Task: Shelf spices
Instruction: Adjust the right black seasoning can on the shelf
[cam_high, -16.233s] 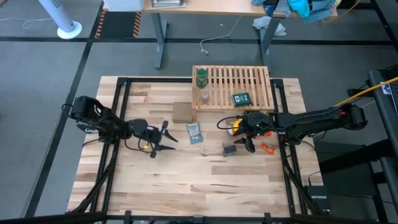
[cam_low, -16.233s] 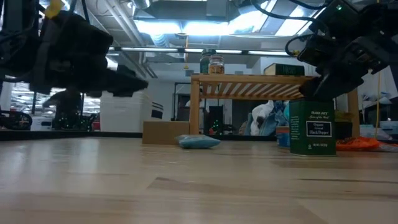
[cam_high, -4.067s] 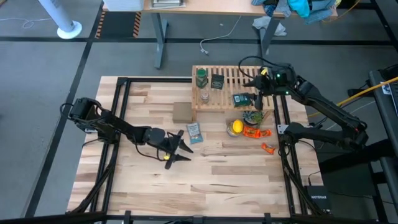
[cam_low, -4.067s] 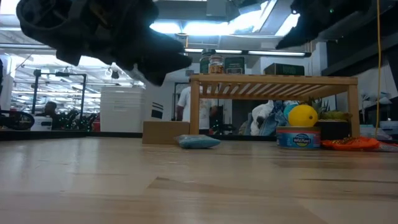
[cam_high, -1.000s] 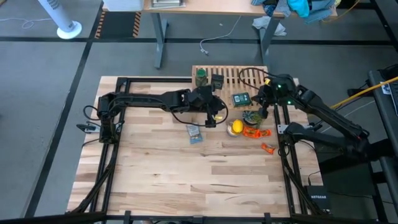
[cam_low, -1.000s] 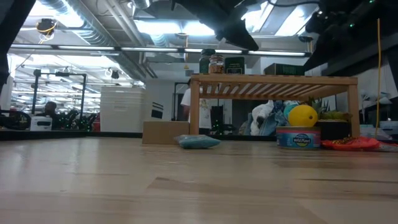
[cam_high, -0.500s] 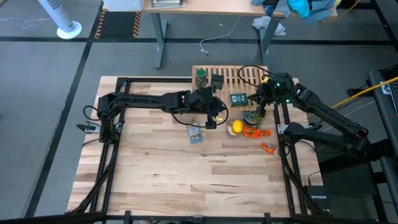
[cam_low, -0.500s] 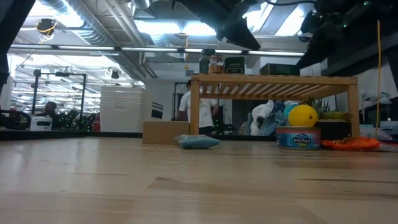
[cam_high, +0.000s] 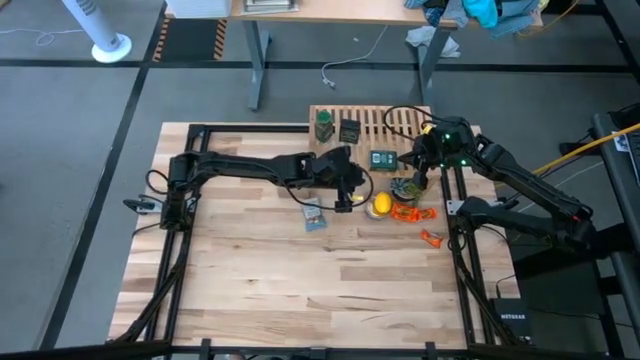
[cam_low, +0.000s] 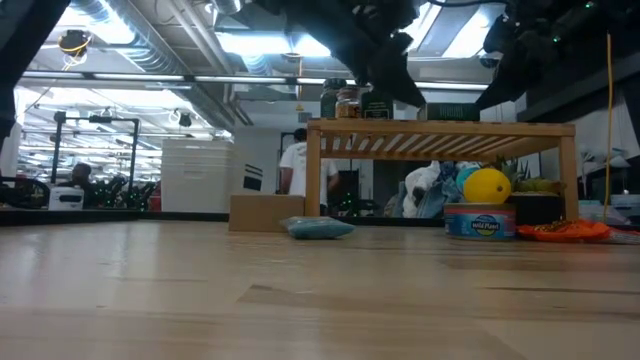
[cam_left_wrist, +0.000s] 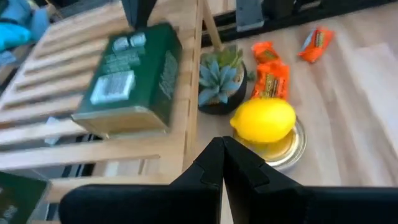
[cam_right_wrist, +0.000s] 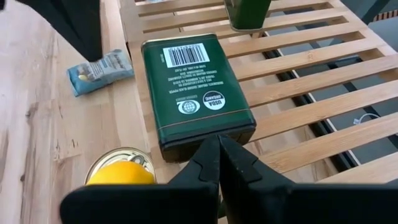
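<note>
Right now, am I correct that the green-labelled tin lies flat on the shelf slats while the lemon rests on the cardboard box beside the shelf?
Not quite. The green-labelled tin does lie flat on the shelf slats, but the lemon rests on a round can beside the shelf, not on the cardboard box. The left wrist view shows the can's rim under it.

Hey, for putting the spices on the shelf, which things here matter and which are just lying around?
Job: shelf, green bottle, glass jar, dark tin, green-labelled tin.
Lying about: lemon, succulent, blue packet, orange wrappers, cardboard box.
</note>
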